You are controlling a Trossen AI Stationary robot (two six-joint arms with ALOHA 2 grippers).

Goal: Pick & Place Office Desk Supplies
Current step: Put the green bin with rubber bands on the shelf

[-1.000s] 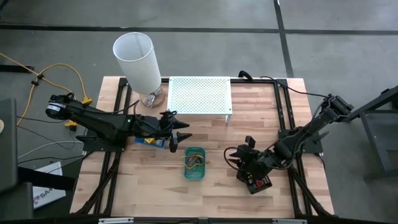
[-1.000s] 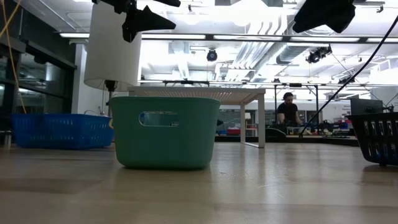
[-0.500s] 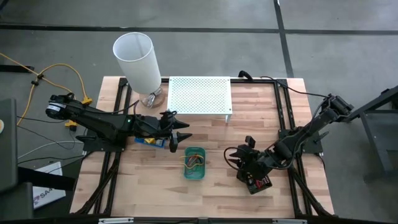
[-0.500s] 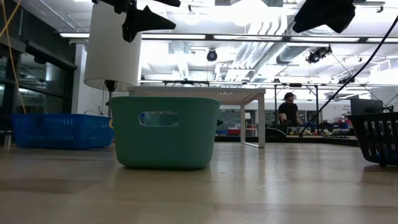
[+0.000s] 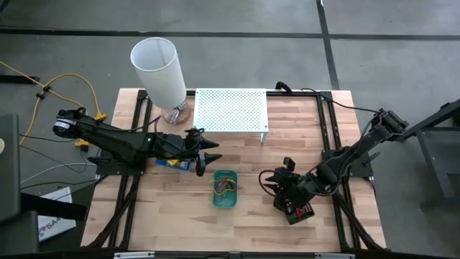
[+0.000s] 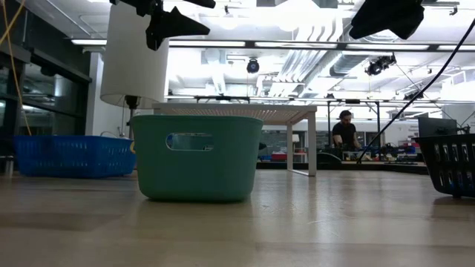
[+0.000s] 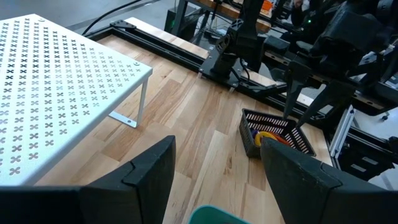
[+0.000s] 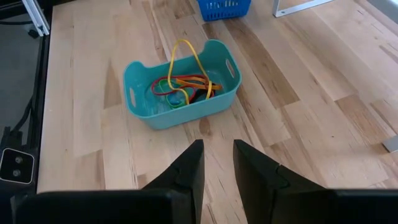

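Left arm: dark, reaching low from the counter's left edge toward the middle, stretched nearly flat
Left tool (image 5: 206, 160): raised above the counter, its two dark fingers (image 7: 152, 168) spread wide apart with nothing between them
Right arm: dark, coming in from the counter's right edge, bent at the elbow and angled down toward the middle
Right tool (image 5: 267, 182): held above the counter, its fingers (image 8: 189, 163) close together with a narrow gap, gripping nothing visible
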